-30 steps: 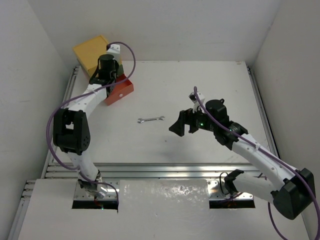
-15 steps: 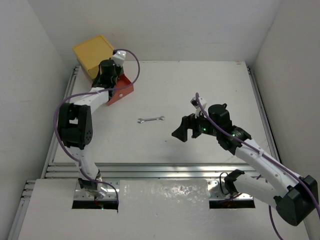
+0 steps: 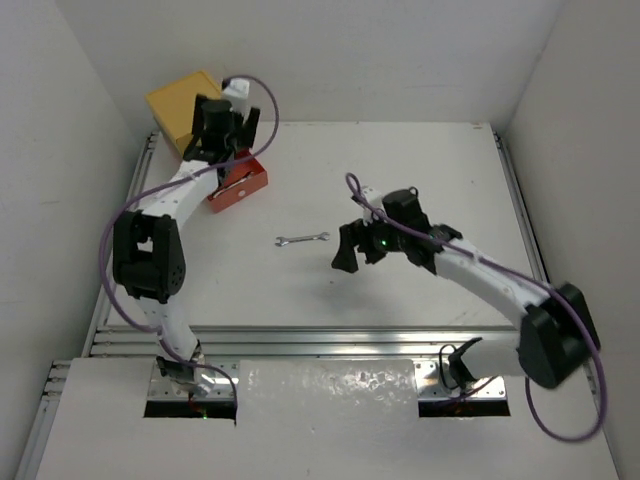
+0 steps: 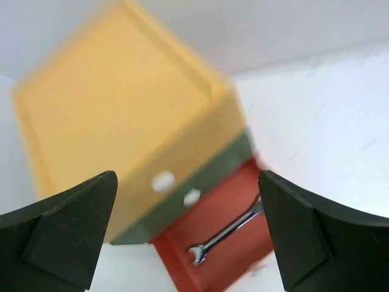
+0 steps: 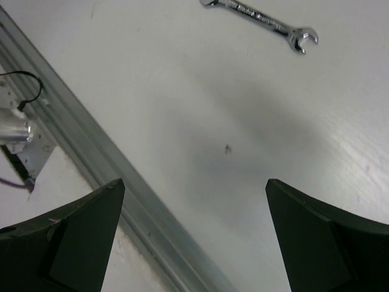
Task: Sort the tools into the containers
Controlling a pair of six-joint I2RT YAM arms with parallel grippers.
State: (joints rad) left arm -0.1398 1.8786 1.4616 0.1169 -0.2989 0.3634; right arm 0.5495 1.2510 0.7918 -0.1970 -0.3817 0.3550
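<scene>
The containers are stacked at the back left: a yellow one point(image 3: 180, 100) on top, a green drawer point(image 4: 209, 177) under it, and an orange-red drawer point(image 3: 240, 186) pulled out at the bottom. A silver wrench point(image 4: 230, 233) lies inside the orange-red drawer point(image 4: 213, 213). My left gripper point(image 3: 238, 125) hovers open and empty above the drawers; in the left wrist view the left gripper point(image 4: 187, 182) frames them. A second silver wrench point(image 3: 302, 239) lies on the table. Just right of it my right gripper point(image 3: 355, 252) is open and empty. In the right wrist view that wrench point(image 5: 261, 21) is ahead of the right gripper point(image 5: 194, 182).
White knobs point(image 4: 163, 180) show on the yellow and green fronts. An aluminium rail point(image 5: 91, 158) runs along the table's near edge, and another rail point(image 3: 130, 190) runs along the left side. White walls close in the back and both sides.
My left gripper has gone from shut to open and shifted slightly back over the drawers. My right arm has swung left, closer to the wrench on the table.
</scene>
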